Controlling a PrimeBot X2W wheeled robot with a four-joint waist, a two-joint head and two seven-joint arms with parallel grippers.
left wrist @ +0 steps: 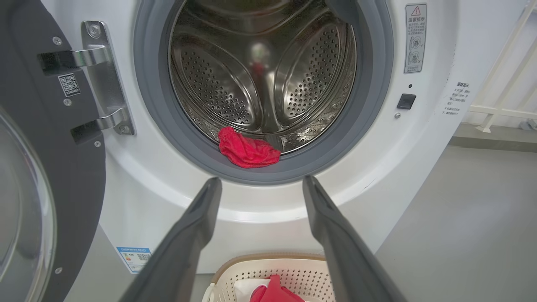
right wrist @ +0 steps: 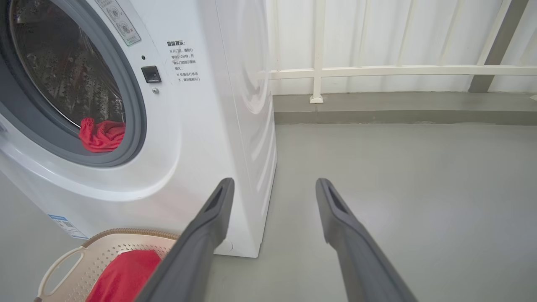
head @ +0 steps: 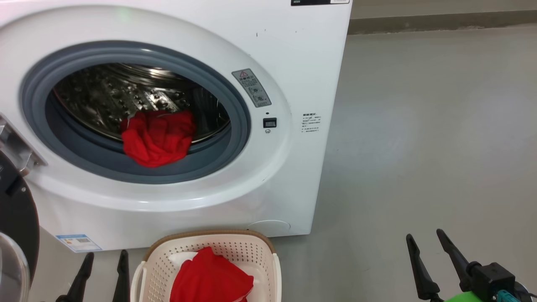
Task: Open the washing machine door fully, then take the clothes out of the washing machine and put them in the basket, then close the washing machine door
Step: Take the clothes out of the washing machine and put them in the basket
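Note:
The white washing machine (head: 268, 50) stands with its black-rimmed door (head: 16, 218) swung open to the left. One red garment (head: 157, 136) lies at the drum's front lip, over the grey gasket (left wrist: 247, 151) (right wrist: 100, 135). A second red garment (head: 209, 277) rests in the cream basket (head: 251, 251) on the floor before the machine. My left gripper (head: 105, 256) hangs open and empty just left of the basket, low in front of the drum opening (left wrist: 261, 182). My right gripper (head: 424, 235) is open and empty over the floor to the right (right wrist: 275, 182).
Grey floor (head: 419, 147) stretches to the right of the machine. A white railing (right wrist: 377, 71) and a low kerb run along the back wall. The door's metal hinge (left wrist: 98, 75) juts out at the opening's left side.

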